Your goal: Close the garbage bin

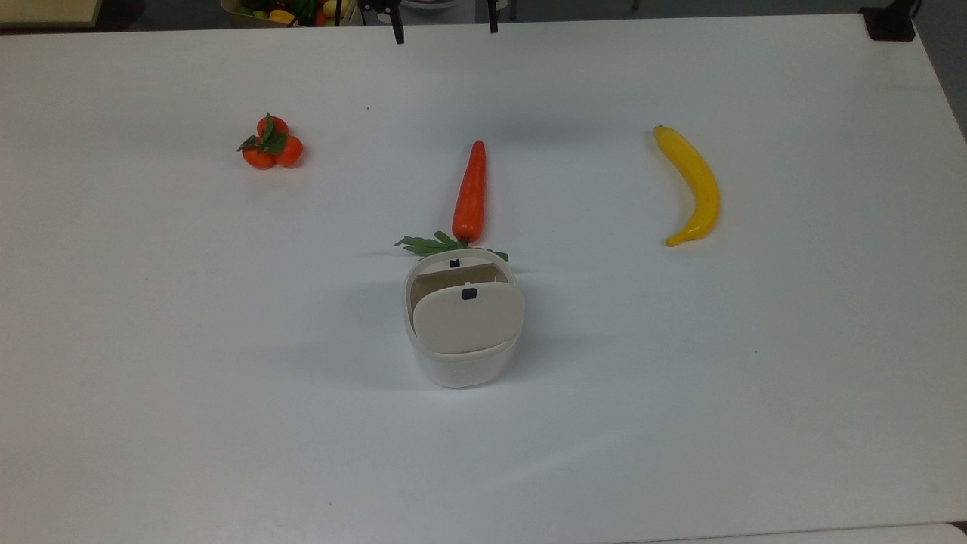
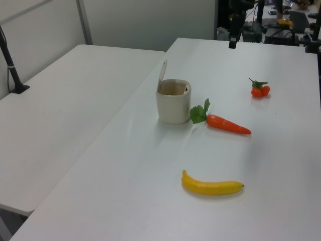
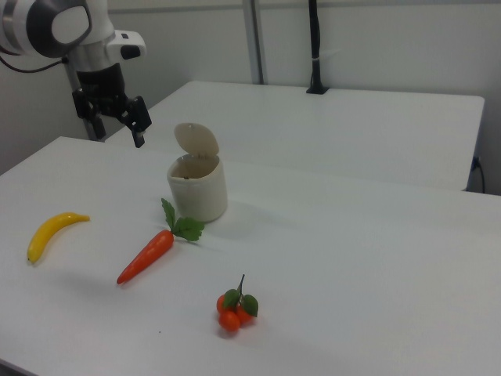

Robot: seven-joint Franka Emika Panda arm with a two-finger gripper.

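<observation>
Large white rectangular table (image 1: 755, 378) carries everything; a second white table (image 2: 75, 100) sits beside it at the left view's left. White-and-grey Franka arm (image 3: 55, 27) hangs at the right view's upper left, over the table edge. Its black two-finger gripper (image 1: 444, 26) shows at the top view's top centre, fingers clearly apart, nothing between them, well clear of every object and above the surface.

Small white rounded-square plastic garbage bin (image 1: 462, 363) stands upright near table centre. Its beige flat hinged lid (image 1: 468, 317) is raised, standing up nearly vertical from the rim on the side away from the gripper, so the bin is open and the brownish interior is visible in the left view. Small black button (image 1: 469, 294) sits on the lid; another black spot (image 1: 454, 263) is on the far rim.

Long yellow plastic banana (image 1: 691, 185) lies flat, well apart from the bin, at the top view's right. Orange plastic carrot with green leaves (image 1: 469, 193) lies flat, tip toward the gripper, leaves just beside the bin rim, possibly touching. Small cluster of orange tangerines with green leaves (image 1: 270, 143) rests at the top view's left, well apart from the rest.
</observation>
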